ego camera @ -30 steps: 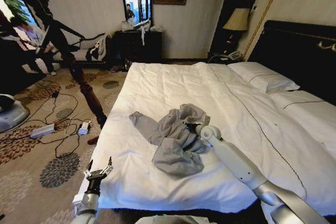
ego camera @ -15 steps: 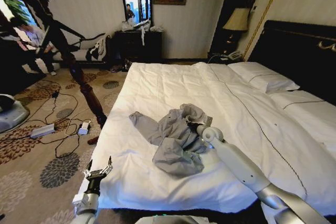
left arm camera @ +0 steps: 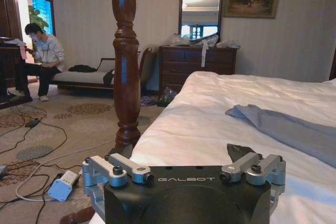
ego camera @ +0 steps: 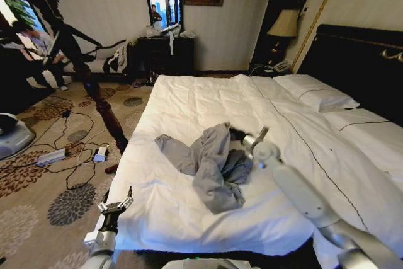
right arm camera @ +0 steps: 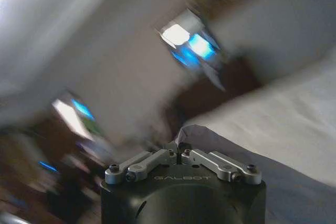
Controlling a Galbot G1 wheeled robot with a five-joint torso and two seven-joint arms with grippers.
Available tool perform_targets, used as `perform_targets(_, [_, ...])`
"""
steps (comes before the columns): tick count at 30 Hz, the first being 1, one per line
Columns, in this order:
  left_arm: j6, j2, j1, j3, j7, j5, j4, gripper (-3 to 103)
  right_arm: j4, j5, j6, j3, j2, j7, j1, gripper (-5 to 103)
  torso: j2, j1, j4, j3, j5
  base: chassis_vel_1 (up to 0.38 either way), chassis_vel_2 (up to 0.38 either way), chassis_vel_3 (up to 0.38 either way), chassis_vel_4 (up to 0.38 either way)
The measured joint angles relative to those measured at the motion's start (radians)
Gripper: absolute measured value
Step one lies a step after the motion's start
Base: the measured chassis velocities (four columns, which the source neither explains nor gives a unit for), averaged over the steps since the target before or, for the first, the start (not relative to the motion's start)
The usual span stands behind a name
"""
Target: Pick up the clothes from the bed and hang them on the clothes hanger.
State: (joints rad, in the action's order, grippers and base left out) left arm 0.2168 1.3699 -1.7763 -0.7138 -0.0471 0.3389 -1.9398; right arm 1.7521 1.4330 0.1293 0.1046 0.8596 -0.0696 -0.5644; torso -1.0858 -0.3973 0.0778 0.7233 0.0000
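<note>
At the centre of the head view, the right hand [ego camera: 238, 135] is pinched closed on a fold of the thin, soft grey-blue shirt [ego camera: 211, 163], which drapes in crumpled folds down to the smooth white duvet of the bed [ego camera: 302, 124]; the right wrist view is heavily blurred. The left hand [ego camera: 115, 206] hangs at the lower left, off the bed's corner, fingers spread and empty. A turned dark wooden bedpost [left arm camera: 126, 61] stands beside it, above cables on the patterned carpet [ego camera: 69, 206].
</note>
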Motion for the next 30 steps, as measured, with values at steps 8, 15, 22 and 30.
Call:
perform_targets(8, [0.001,0.007,0.004,0.005,0.000,0.000,-0.009,100,0.065,0.157,-0.092,-0.020,-0.025,0.186,0.175,0,0.000,0.000,0.0000,0.000,0.0000,0.000,0.000,0.000,0.000])
perform_targets(15, [0.005,-0.001,0.006,-0.005,-0.001,0.012,-0.011,100,0.062,0.282,-0.144,-0.049,-0.016,0.304,0.339,0,0.000,0.000,-0.0001,0.000,-0.0001,0.000,0.000,0.000,0.000])
perform_targets(22, [0.008,-0.002,0.009,-0.006,-0.002,0.017,-0.011,100,0.038,0.350,-0.168,-0.074,0.010,0.345,0.461,0,0.000,0.000,-0.0002,0.000,-0.0003,0.000,0.000,0.000,0.000])
perform_targets(30, [0.008,-0.007,0.015,-0.005,-0.002,0.025,-0.011,100,-0.020,0.210,-0.090,-0.087,-0.016,0.258,0.428,0,0.000,0.000,0.0000,0.000,0.0004,0.000,0.000,0.000,0.000])
